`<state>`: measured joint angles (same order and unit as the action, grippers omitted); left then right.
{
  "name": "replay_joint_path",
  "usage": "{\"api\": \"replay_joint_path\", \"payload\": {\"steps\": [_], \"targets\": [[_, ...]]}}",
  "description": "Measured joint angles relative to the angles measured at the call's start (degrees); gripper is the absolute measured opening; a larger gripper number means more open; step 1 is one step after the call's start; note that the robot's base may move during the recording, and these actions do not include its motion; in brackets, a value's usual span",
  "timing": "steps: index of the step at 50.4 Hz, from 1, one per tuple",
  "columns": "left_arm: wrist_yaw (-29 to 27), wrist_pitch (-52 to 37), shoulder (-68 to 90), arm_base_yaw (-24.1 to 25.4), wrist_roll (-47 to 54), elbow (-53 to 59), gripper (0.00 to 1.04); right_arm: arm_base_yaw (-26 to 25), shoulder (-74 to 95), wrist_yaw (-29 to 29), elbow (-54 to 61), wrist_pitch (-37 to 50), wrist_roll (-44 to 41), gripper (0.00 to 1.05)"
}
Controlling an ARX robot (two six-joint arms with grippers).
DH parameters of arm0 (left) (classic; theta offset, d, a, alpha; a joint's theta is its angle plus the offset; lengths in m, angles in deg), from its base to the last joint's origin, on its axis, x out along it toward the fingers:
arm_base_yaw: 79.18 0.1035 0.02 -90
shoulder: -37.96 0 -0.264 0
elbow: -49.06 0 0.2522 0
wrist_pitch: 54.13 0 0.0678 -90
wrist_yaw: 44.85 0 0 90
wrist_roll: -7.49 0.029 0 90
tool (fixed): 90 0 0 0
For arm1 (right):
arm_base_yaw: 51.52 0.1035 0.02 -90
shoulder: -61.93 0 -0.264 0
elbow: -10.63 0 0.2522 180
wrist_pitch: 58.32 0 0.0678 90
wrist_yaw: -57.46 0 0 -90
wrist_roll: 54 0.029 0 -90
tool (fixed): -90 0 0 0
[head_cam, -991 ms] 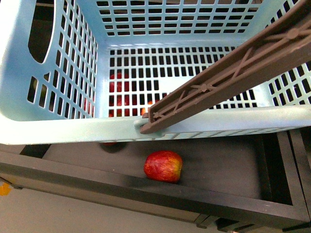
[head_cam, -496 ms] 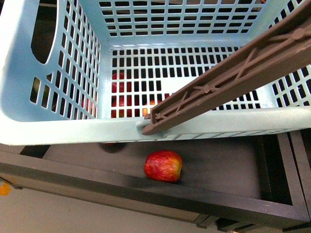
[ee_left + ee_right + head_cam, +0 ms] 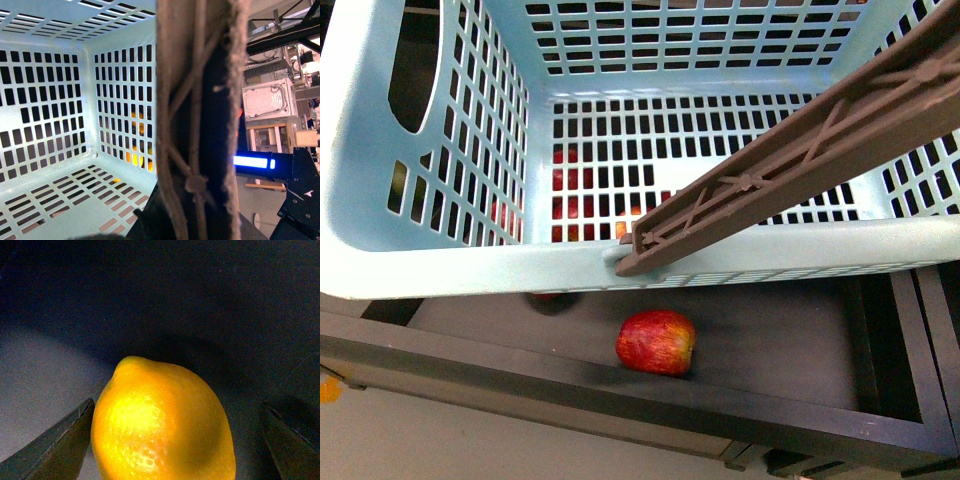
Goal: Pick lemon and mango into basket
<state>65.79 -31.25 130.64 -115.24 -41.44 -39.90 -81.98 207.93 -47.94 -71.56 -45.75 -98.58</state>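
The turquoise basket [image 3: 430, 270] fills my front view, its brown-grey handle [image 3: 790, 165] slanting across it (whether my left gripper grips it, I cannot tell). Below, 1 red apple [image 3: 656, 342] lies on a dark shelf [image 3: 770, 330]. The lemon [image 3: 160, 425] rests on a dark surface between my right gripper [image 3: 177, 407]'s 2 wide-spread fingers [image 3: 55, 445], unheld.

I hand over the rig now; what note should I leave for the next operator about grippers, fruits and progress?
Right gripper: open, fingers either side of the lemon, not yet closed.
Left gripper: not visible; the basket handle crosses close before its camera.
Basket: no fruit seen inside.
Mango: not identifiable.
To do: grasp lemon, place it, then mango.
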Motion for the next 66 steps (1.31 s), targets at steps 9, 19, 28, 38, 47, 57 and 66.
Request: {"api": "replay_joint_path", "payload": {"steps": [9, 19, 28, 38, 47, 57, 66], "targets": [[0.00, 0.00, 0.00, 0.00, 0.02, -0.02, 0.05, 0.09, 0.74, 0.50, -0.61, -0.90, 1.38, 0.86], [0.00, 0.00, 0.00, 0.00, 0.00, -0.02, 0.05, -0.22, 0.57, 0.11, 0.17, -0.09, 4.59, 0.67], [0.02, 0.00, 0.00, 0.00, 0.00, 0.00, 0.05, -1.62, -3.65, -2.27, 5.35, 2.29, 7.58, 0.66], [0.02, 0.00, 0.00, 0.00, 0.00, -0.02, 0.05, -3.48, -16.72, -9.22, 14.60, 4.90, 9.49, 0.66], [0.02, 0.00, 0.00, 0.00, 0.00, 0.00, 0.05, -4.07, -32.17, -16.81, 22.88, 4.70, 13.22, 0.66], [0.00, 0.00, 0.00, 0.00, 0.00, 0.00, 0.05, -2.75, -54.62, -25.11, 30.14, 1.68, 21.49, 0.66], [0.04, 0.00, 0.00, 0.00, 0.00, 0.00, 0.05, 5.60, -77.48, -23.34, 33.05, -0.31, 29.18, 0.66]]}}
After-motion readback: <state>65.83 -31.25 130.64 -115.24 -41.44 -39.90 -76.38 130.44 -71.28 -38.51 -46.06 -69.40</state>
